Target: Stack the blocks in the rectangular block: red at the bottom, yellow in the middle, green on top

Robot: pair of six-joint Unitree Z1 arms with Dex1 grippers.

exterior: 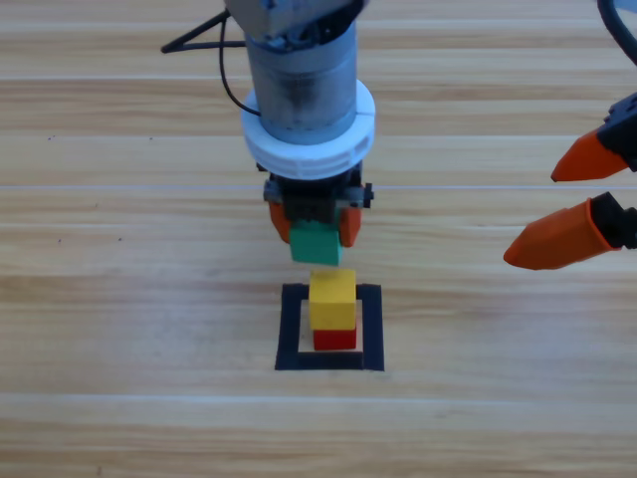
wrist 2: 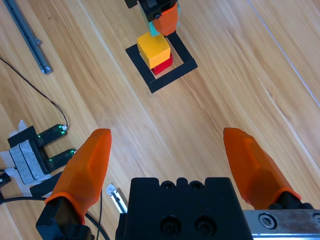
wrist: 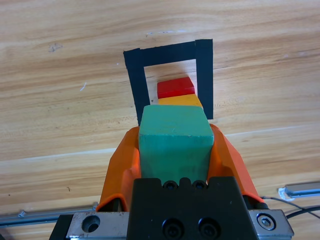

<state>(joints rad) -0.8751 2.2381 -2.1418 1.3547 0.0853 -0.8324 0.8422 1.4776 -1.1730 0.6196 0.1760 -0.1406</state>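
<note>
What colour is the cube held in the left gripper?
Teal-green; the cube sits between the left gripper's orange jaws, clearest in the left wrist view.

- High view: fixed above, looking down on the table (exterior: 119, 418); tape square (exterior: 289, 329) at lower centre.
- Left wrist view: close, facing along its jaws; same square (wrist: 135, 85) at upper centre.
- Right wrist view: farther off; same square (wrist 2: 187, 66) near the top edge.

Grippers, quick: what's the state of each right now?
Left gripper: shut on the green cube, above the stack.
Right gripper: open, holding nothing, at the right edge.
</note>
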